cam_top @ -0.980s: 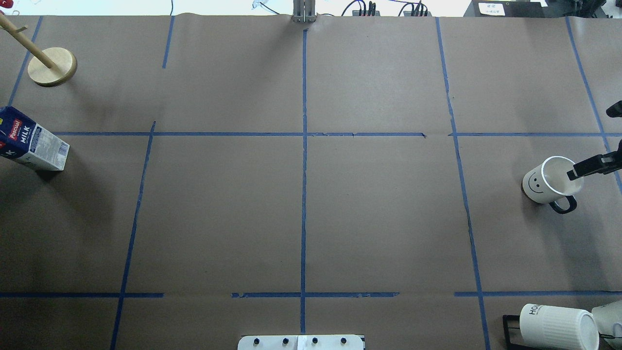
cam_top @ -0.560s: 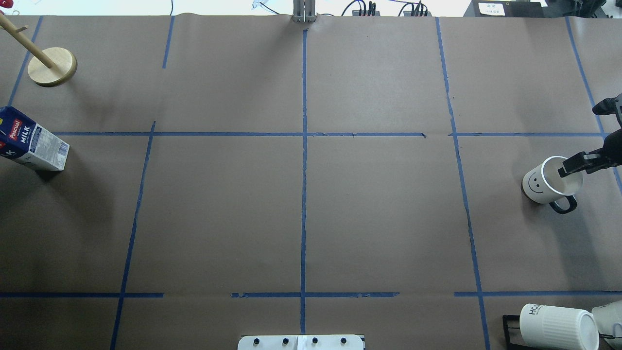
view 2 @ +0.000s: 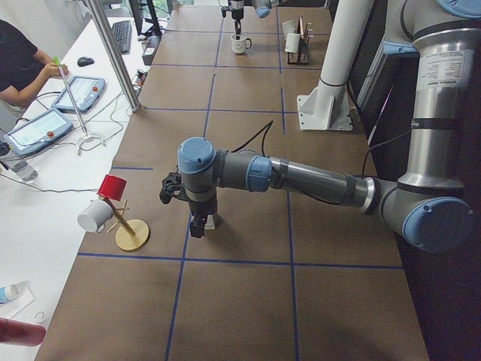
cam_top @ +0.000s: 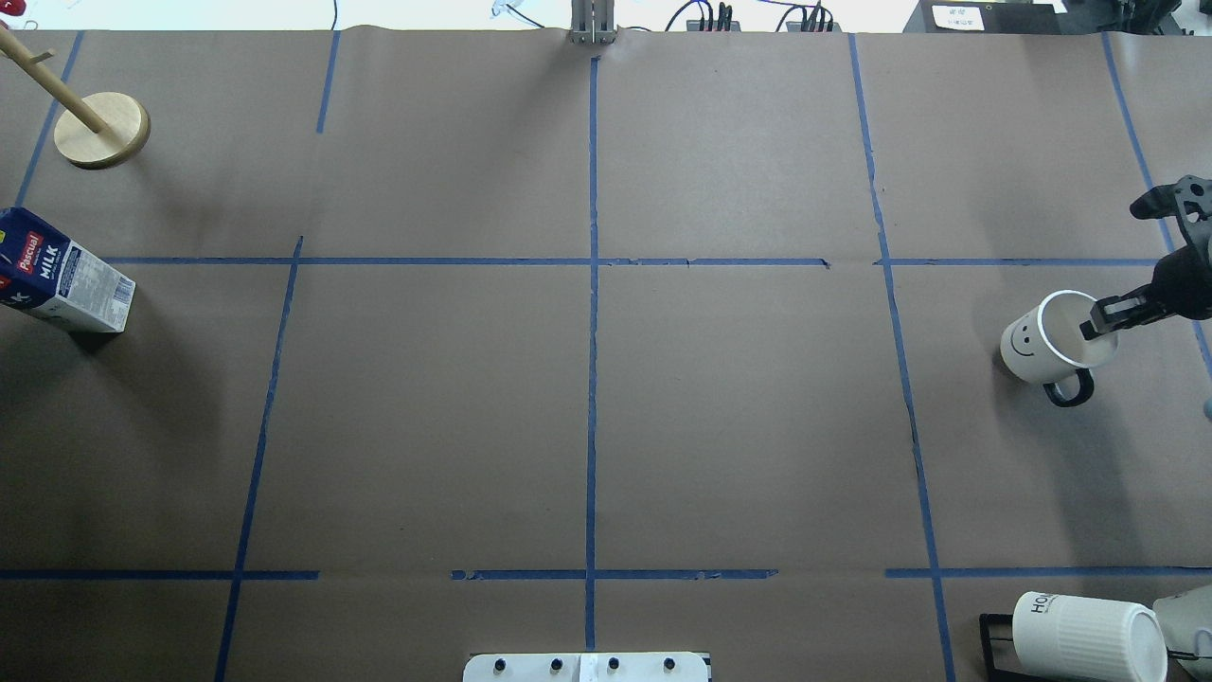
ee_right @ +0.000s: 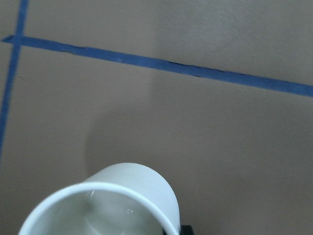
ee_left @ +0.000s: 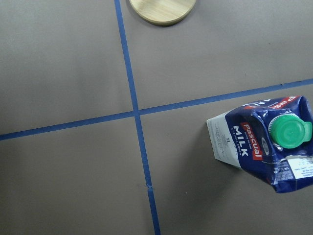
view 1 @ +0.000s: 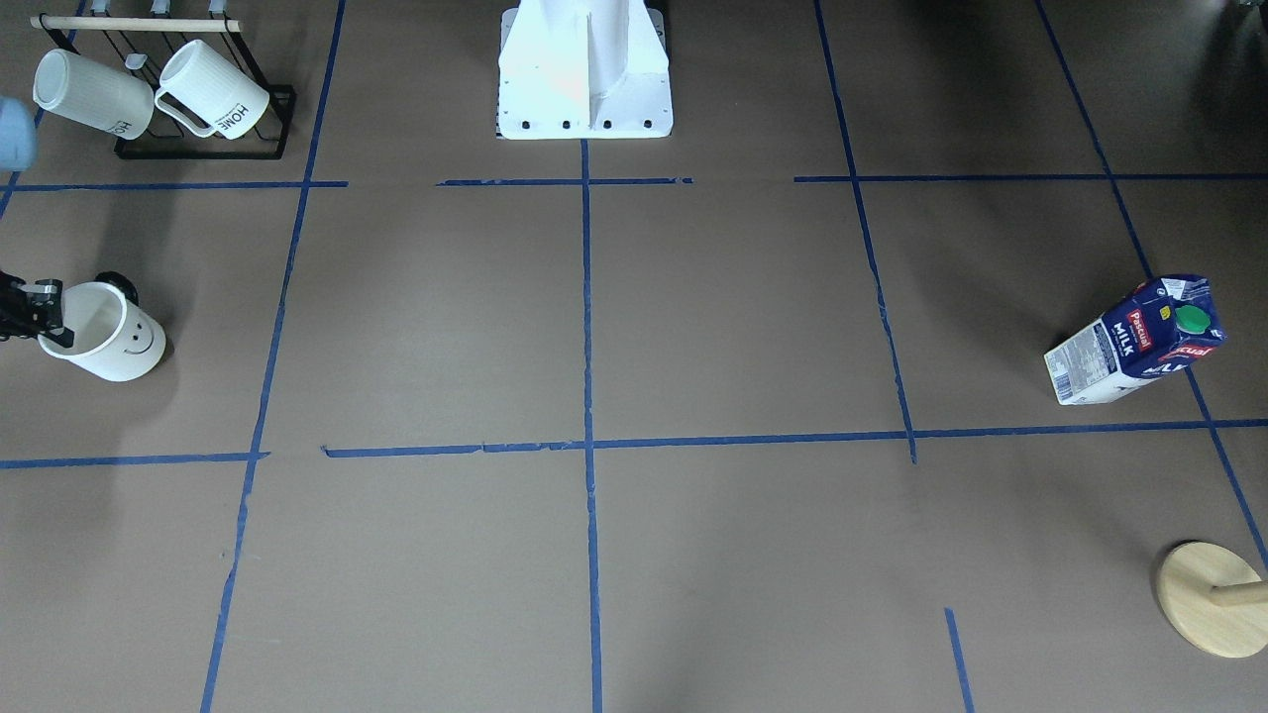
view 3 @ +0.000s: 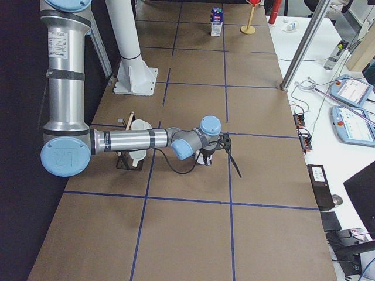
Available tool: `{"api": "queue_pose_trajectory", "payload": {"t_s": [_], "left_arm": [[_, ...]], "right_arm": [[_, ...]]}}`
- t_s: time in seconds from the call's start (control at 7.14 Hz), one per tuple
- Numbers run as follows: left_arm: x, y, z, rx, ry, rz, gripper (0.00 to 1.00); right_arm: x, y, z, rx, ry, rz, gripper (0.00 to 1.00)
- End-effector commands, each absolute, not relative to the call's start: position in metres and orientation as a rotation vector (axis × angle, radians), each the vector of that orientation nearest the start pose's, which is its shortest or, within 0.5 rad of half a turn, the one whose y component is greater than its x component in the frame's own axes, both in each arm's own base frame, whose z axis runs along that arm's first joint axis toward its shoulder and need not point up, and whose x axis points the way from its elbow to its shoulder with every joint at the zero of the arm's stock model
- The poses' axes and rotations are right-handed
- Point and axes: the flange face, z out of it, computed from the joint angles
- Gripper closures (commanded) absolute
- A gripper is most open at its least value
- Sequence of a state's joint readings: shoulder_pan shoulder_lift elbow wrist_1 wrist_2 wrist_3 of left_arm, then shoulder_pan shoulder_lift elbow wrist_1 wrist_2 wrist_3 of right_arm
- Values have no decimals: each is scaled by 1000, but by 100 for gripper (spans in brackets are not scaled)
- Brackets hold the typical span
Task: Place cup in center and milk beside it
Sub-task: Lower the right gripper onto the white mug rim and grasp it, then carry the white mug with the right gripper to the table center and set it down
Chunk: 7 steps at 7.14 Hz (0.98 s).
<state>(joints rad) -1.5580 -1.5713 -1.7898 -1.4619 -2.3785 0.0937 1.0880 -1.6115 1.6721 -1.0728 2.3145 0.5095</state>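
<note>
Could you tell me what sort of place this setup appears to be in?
Most likely a robotics lab for recording manipulation data: a paper-covered table gridded with blue tape, two arms on a white pedestal, and an operator beside teach pendants.

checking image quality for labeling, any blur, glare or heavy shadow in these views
Right wrist view: the cup is soft and cropped at the bottom edge. Left wrist view: the milk is sharp. Overhead view: broad soft shadows darken the table at left and right. Front view: bright glare washes out the robot base.
</note>
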Motion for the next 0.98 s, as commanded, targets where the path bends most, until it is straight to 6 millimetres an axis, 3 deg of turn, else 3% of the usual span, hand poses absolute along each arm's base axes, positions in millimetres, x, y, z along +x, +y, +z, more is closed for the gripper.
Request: {"api": "queue_pose_trajectory", "payload": {"t_s": [0.0, 0.14, 0.42, 0.56, 0.7, 0.84], "left_arm": [[-55, -491, 558, 139, 809, 145, 0], [-55, -491, 559, 135, 811, 143, 0], [-55, -491, 562, 130, 811, 142, 0], [-54, -491, 565, 125, 812, 141, 0], [-55, -491, 564, 127, 812, 141, 0], [-55, -491, 565, 126, 813, 140, 0]], "right_arm": [[-230, -484, 475, 205, -977, -253, 100], [-295, -488, 414, 128, -1041, -176, 100], [-429, -488, 293, 84, -963, -54, 100], [-477, -506, 246, 56, -921, -9, 100], [-509, -508, 240, 35, -897, 39, 100], [-513, -509, 243, 18, -884, 107, 100]]}}
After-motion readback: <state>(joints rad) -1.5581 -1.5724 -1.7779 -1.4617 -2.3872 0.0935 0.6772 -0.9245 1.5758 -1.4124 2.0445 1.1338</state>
